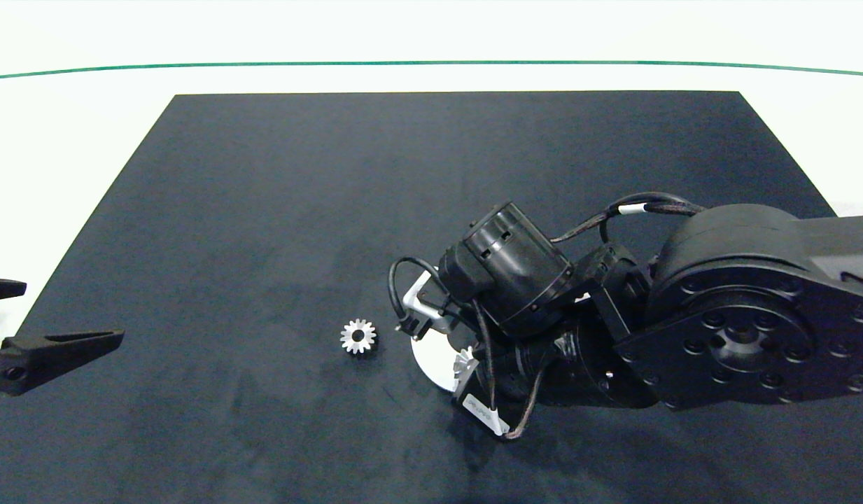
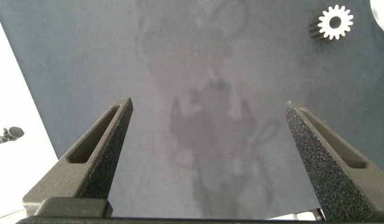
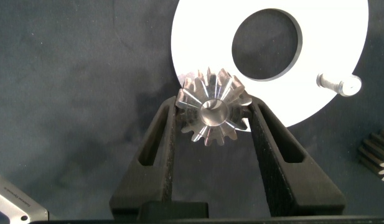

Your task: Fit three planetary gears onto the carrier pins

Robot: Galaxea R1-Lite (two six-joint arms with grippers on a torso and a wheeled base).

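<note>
A small silver metal spur gear [image 3: 211, 113] is clamped between the two grey fingers of the right gripper [image 3: 211, 124], held by its toothed rim so that its round centre bore is left free. In the right wrist view the gear is carried over the near edge of the flat white round carrier disc [image 3: 198, 37], which has a large centre hole; the grip seems chosen so that the bore can be lowered over a peg. Whether a peg lies directly beneath the held gear cannot be told, since the gear hides that spot.

One short whitish cylindrical carrier pin [image 3: 335, 83] is seen standing bare on the disc, well to one side of the fingers. Part of a second silver gear [image 3: 379, 158] shows just beyond the disc's rim; in the head view the held gear's teeth [image 1: 464, 364] show at the disc's edge, below the right arm.

The second silver spur gear [image 1: 358, 337] is seen lying flat on the dark mat [image 1: 263, 210], apart from the disc and on the side of the right gripper that faces the other arm. The left gripper [image 1: 53, 329] is parked at the mat's edge, its fingers spread wide and holding nothing, with that loose gear [image 2: 335, 22] well ahead of its fingertips.

Counted: two gears are seen, one held, one lying; one pin is seen, the others hidden or out of view; one disc.
</note>
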